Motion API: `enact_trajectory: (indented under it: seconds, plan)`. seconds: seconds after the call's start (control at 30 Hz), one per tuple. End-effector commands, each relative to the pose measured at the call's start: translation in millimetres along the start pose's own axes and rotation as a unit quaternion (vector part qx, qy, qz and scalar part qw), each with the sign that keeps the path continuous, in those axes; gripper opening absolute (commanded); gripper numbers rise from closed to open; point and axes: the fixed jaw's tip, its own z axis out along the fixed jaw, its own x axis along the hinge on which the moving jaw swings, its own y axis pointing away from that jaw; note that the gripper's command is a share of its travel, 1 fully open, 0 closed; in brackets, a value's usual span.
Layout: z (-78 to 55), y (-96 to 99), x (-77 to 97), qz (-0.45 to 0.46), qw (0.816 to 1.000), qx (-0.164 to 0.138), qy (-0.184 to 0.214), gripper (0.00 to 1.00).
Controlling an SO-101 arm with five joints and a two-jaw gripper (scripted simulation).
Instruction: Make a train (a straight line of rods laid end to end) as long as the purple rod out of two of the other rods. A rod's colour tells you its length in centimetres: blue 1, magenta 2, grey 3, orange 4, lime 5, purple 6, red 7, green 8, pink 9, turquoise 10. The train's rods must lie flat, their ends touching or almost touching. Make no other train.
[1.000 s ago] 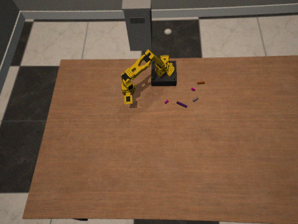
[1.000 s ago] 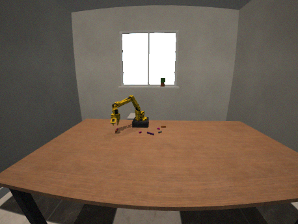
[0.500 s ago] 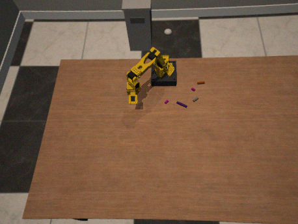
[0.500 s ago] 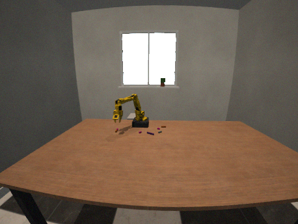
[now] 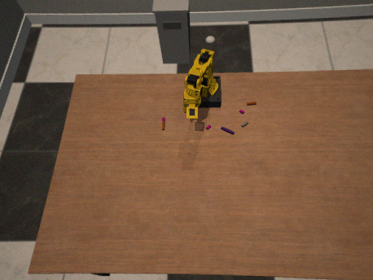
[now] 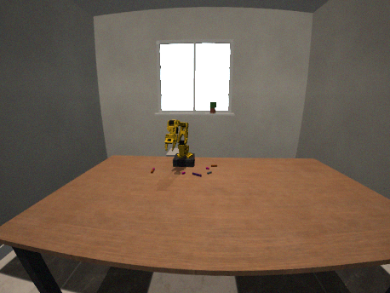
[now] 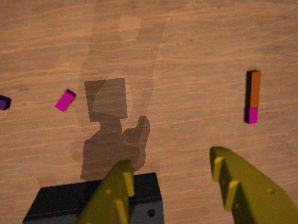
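An orange rod (image 5: 163,126) (image 7: 254,90) and a magenta rod (image 5: 164,119) (image 7: 251,115) lie flat in one straight line left of the arm in the top view. Their ends touch or almost touch. The purple rod (image 5: 227,130) (image 6: 197,174) (image 7: 4,103) lies apart from them, slanted, right of the arm; only its end shows in the wrist view. My gripper (image 6: 169,148) (image 7: 171,159) is open, with nothing between its fingers. It hangs high above the table, between the orange-magenta line and the loose rods.
A magenta rod (image 5: 208,127) (image 7: 65,100) lies left of the purple rod in the top view. Another magenta rod (image 5: 242,111), a grey rod (image 5: 244,124) and an orange rod (image 5: 252,103) lie separately farther right. The black arm base (image 6: 184,161) stands behind the rods.
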Motion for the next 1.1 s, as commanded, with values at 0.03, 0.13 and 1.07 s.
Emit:
enact_trajectory:
  seconds: [0.03,0.13,1.07]
  plan:
    - [-15.2,24.2,6.6,0.007,0.999,-0.005,-0.038,0.17]
    - [-21.2,36.4,12.8,0.01,0.998,-0.012,-0.052,0.17]
    - [-27.1,50.1,21.9,0.014,0.997,-0.023,-0.07,0.17]
